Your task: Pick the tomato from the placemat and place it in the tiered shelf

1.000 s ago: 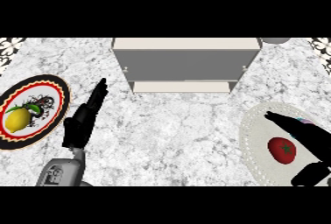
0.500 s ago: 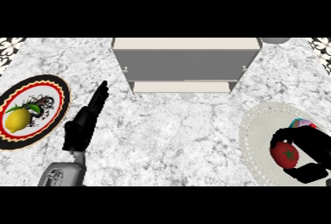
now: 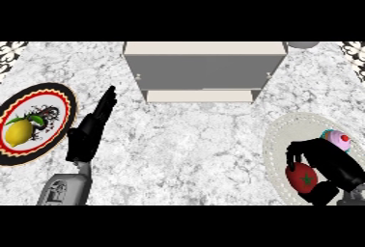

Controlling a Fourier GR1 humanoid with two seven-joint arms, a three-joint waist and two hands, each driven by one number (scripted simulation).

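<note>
Marble surface (image 3: 185, 144) fills the head view. At the far left lies a round plate (image 3: 35, 123) with a dark patterned rim, and a lemon (image 3: 19, 132) sits on its left part. Just right of the plate, the left hand (image 3: 89, 132) shows above its grey forearm, fingers straight and pressed together, pointing up and slightly right, holding nothing.

At the top middle stands the shelf (image 3: 204, 71), a pale top board over a grey inner wall, with a lower pale tier showing below it. It is well apart from both hands. A small grey round thing (image 3: 304, 44) shows at the top edge, right of the shelf; what it is cannot be told.

At the right lies the pale placemat (image 3: 285, 132), round with a lacy rim. The tomato (image 3: 302, 177) is held over its lower part. The right hand (image 3: 324, 161) comes in from the lower right, its fingers curled over the tomato's top and its thumb under the tomato's right side. A pink cupcake-like thing (image 3: 338, 140) sits on the placemat just behind the hand.
</note>
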